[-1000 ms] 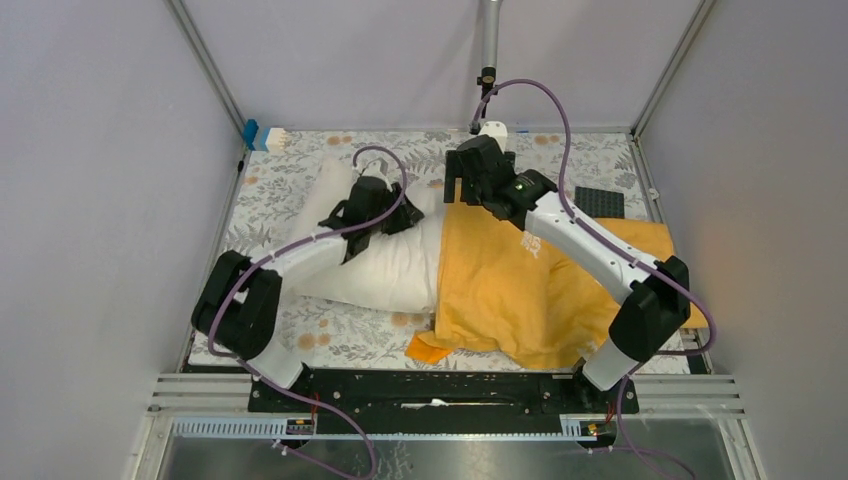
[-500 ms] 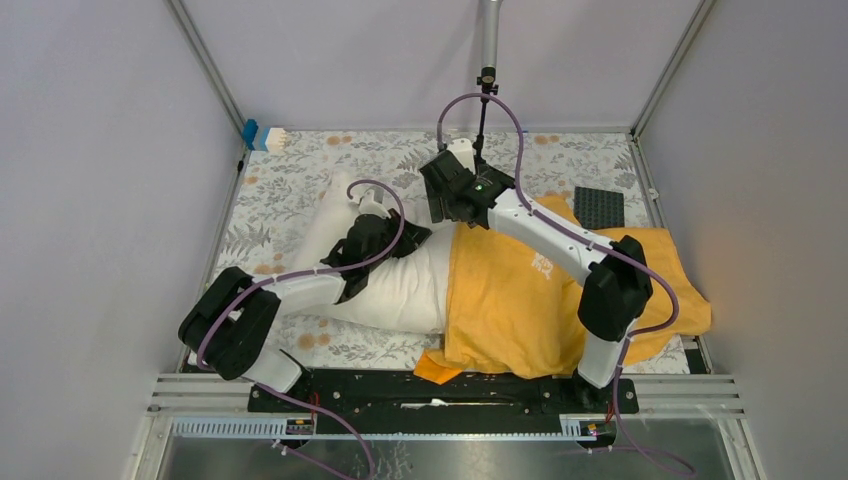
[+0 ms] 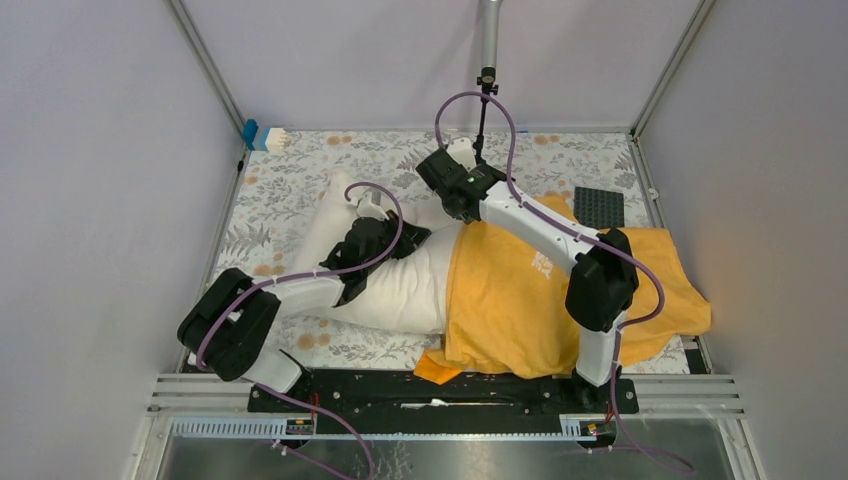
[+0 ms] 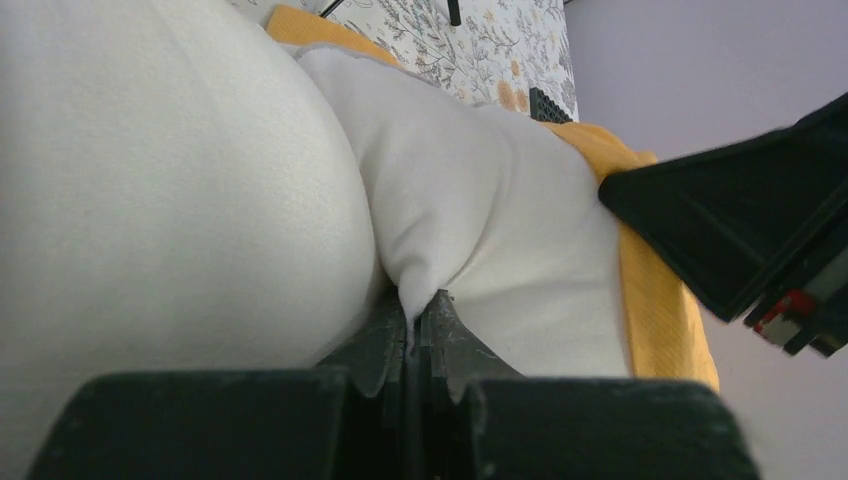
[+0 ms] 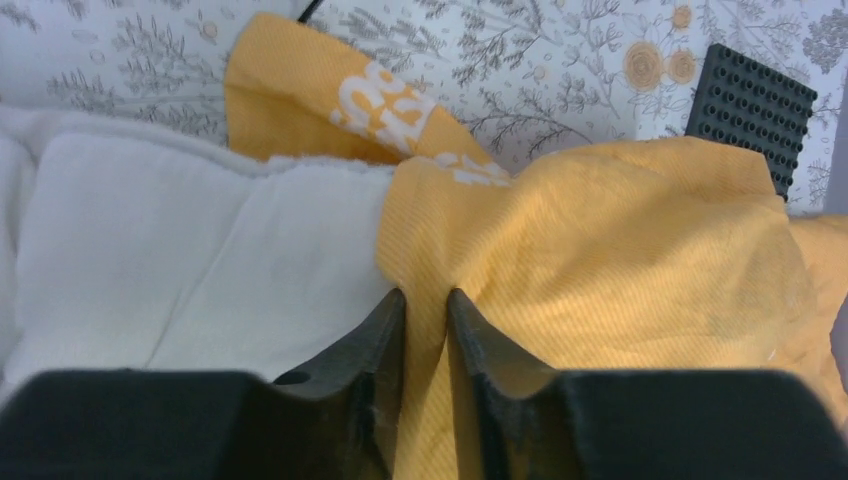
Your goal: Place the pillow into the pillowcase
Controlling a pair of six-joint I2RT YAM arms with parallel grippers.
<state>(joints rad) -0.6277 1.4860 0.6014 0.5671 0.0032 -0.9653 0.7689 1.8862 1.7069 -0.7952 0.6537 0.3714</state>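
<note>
Orange-yellow cloth at the mouth of the pillowcase (image 5: 600, 230) was pinched by the right gripper (image 5: 427, 297), a fold of the partly inserted pillow (image 4: 180, 200) was clamped by the left gripper (image 4: 413, 305), and either fold, seemingly held only thinly, could be lost if tugged hard.

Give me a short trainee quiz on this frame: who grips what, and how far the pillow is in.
1. True or false: the left end effector is shut on a fold of the pillow.
2. What does the right end effector pinch? A: the pillowcase. B: the pillow. C: nothing.
3. In the top view, which end of the pillow lies outside the pillowcase?

Key: 1 true; 2 A; 3 the left end, while the right end is under the orange cloth.
</note>
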